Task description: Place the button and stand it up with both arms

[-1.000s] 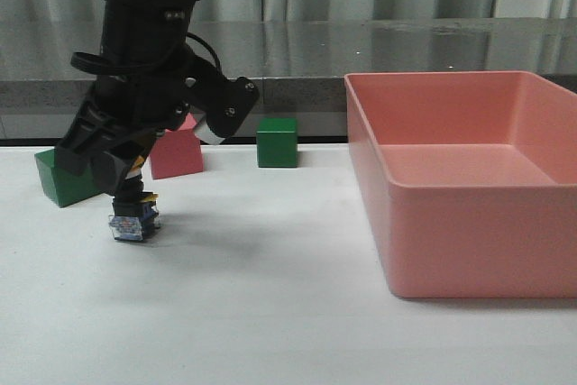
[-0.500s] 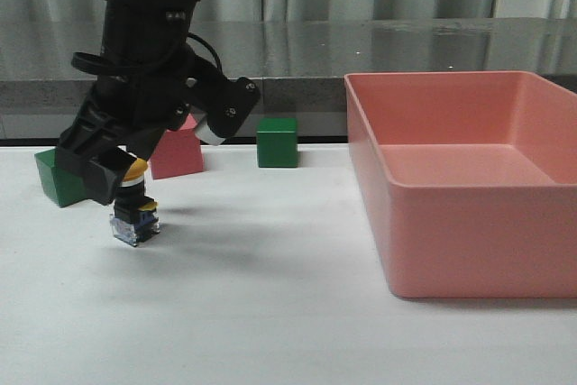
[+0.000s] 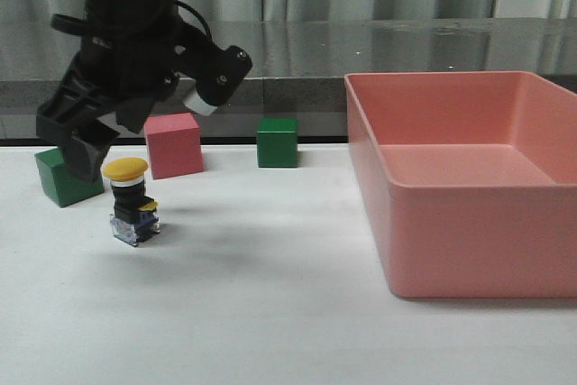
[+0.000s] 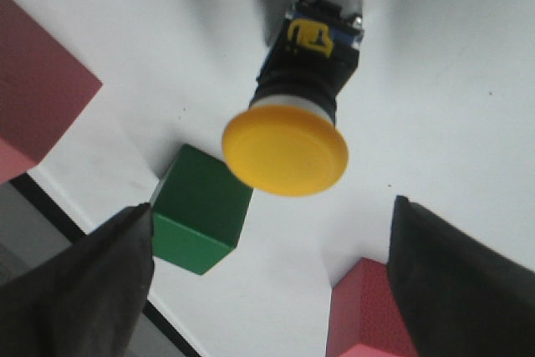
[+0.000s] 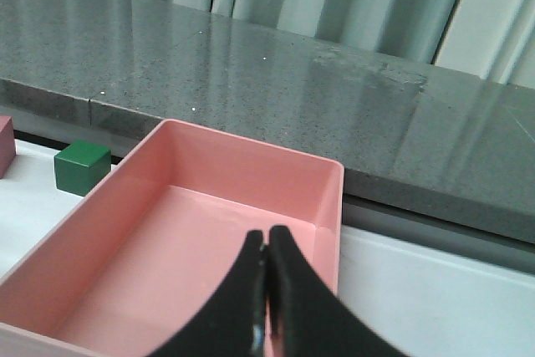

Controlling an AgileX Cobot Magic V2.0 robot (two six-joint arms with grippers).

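The button stood upright on the white table, its yellow cap on top and its clear base block on the surface, just below and beside the left gripper, which hung above it with nothing between its fingers. In the left wrist view the two black fingers stood wide apart on either side of the button, clear of its cap. A green cube sat just behind the button on the left, a red cube behind it, and a second green cube farther right near the table's back edge.

To the right, well apart from the button, a large pink bin rested on the table; the part of its interior that could be seen held nothing. The right gripper was held up level in front of the bin, its fingers pressed together and gripping nothing.
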